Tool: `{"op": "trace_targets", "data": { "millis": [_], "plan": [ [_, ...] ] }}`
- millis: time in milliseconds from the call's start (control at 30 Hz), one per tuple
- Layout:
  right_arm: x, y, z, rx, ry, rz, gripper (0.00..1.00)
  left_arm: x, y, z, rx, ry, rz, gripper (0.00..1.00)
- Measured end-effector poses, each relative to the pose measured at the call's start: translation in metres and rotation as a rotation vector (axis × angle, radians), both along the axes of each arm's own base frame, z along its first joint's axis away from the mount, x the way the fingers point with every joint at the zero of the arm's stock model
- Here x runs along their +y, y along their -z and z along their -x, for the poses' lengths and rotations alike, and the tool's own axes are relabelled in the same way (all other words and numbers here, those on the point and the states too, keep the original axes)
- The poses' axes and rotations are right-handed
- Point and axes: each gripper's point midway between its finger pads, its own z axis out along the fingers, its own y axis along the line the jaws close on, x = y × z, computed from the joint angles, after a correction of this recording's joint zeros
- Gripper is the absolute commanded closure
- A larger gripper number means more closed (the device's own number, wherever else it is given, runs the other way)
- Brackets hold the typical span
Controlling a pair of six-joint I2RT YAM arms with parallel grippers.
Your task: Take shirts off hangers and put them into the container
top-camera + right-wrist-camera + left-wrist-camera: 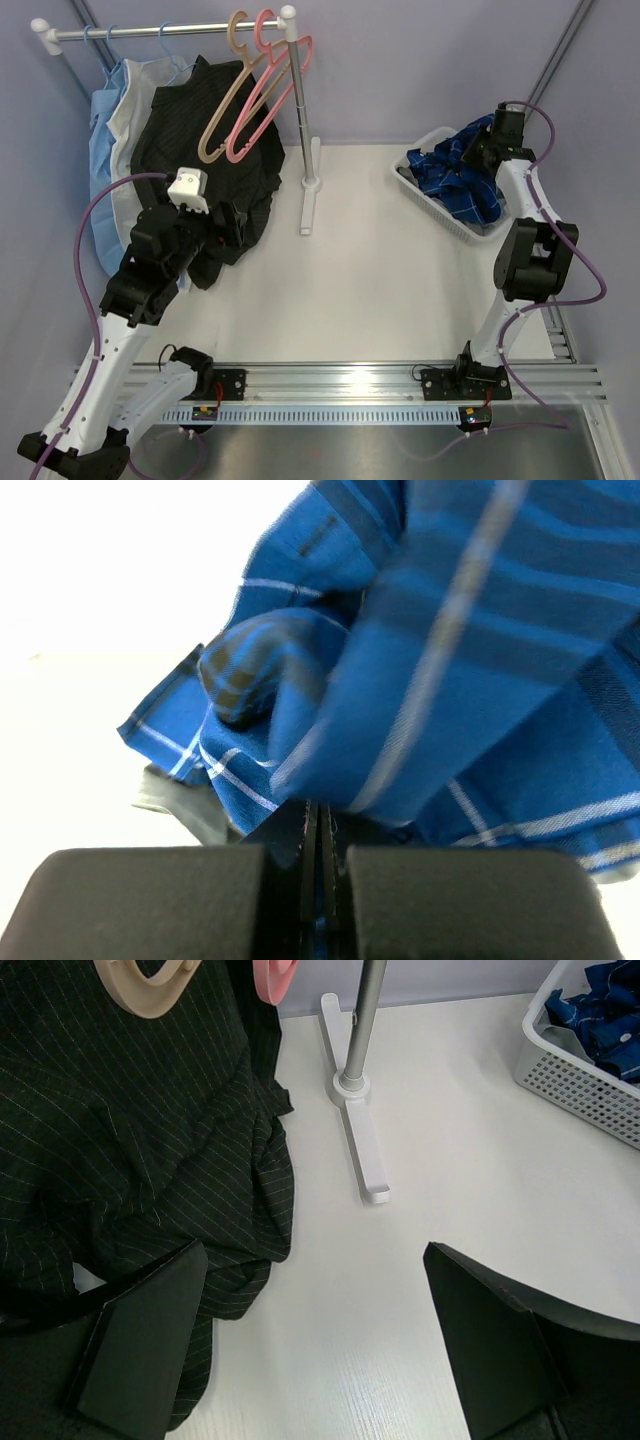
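Cotton, by the look: plaid shirt [455, 185] soft, light, limp; slumps wherever let go, grips easily. Best taken by a bunched fold or the collar, never by a single loose edge. Lies heaped in the basket [425, 200] at the far right of the table [380, 260], riding up above the rim. Shows a strip of grey shirt [175, 798] underneath, so probably both inside. Right gripper [320, 815] closed together over the basket, seemingly pinching a thin fold of plaid. Left gripper [312, 1290] spread wide, holding nothing, beside the black pinstriped shirt [130, 1140]. Tan hanger [207, 150] and pink hanger [236, 153] bare on the rail [160, 30].
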Motion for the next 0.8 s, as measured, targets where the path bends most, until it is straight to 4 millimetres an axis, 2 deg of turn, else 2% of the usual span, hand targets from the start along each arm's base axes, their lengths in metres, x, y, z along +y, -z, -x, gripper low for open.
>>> {"op": "trace_targets", "data": {
  "millis": [100, 200, 367, 433, 633, 800],
  "plan": [
    [0.002, 0.010, 0.003, 0.036, 0.024, -0.038, 1.00, 0.000, 0.000, 0.000, 0.000, 0.000, 0.000, 0.04],
    [0.000, 0.031, 0.008, 0.105, 0.060, -0.085, 1.00, 0.000, 0.000, 0.000, 0.000, 0.000, 0.000, 0.04],
    [0.000, 0.089, 0.012, 0.259, 0.087, -0.170, 0.99, 0.000, 0.000, 0.000, 0.000, 0.000, 0.000, 0.04],
    [0.002, 0.103, 0.012, 0.304, 0.089, -0.185, 0.97, 0.000, 0.000, 0.000, 0.000, 0.000, 0.000, 0.04],
    [0.001, 0.113, 0.006, 0.376, 0.093, -0.199, 0.86, 0.000, 0.000, 0.000, 0.000, -0.001, 0.001, 0.04],
    [0.000, 0.118, 0.006, 0.423, 0.083, -0.192, 0.84, -0.001, 0.000, 0.000, 0.001, 0.004, 0.003, 0.04]
  ]
}}
